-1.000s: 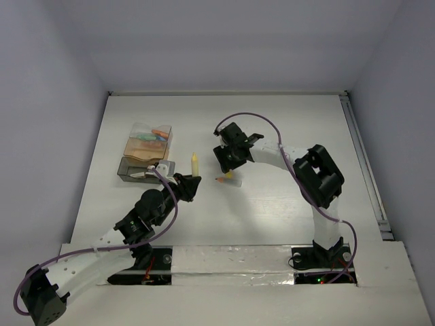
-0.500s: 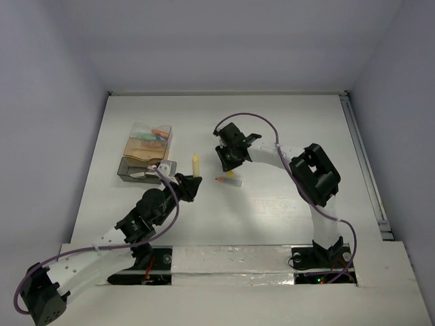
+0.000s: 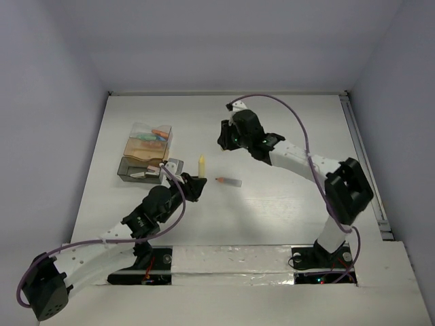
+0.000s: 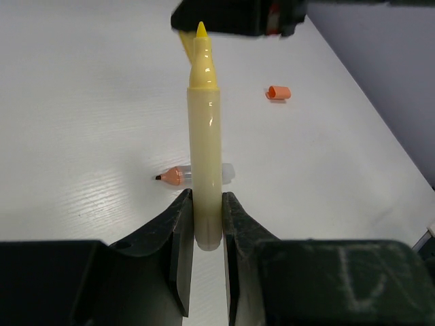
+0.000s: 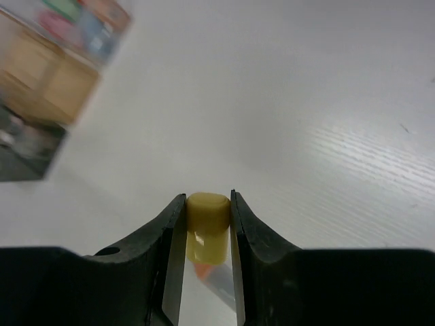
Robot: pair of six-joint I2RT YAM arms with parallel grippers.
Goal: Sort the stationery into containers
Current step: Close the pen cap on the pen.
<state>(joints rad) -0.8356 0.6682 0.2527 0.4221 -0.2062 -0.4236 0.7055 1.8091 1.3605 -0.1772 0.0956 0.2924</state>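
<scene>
Both hands are clamping parts above the surface (image 4: 81, 102): the left hand (image 4: 204, 201) is gripping the yellow highlighter (image 4: 204, 149) by its base, its long axis pointing tip-first at the right hand (image 5: 207, 204), which is pinching the yellow cap (image 5: 207, 234) nearby

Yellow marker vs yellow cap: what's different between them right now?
Size: the marker is long with a bare pointed tip; the cap is short and stubby. Colour: the marker's barrel is pale cream, the cap a deeper yellow. Holder: the marker sits in the left pincer, the cap in the right pincer. Shared: both are clamped, and the cap is not on the marker.
</scene>
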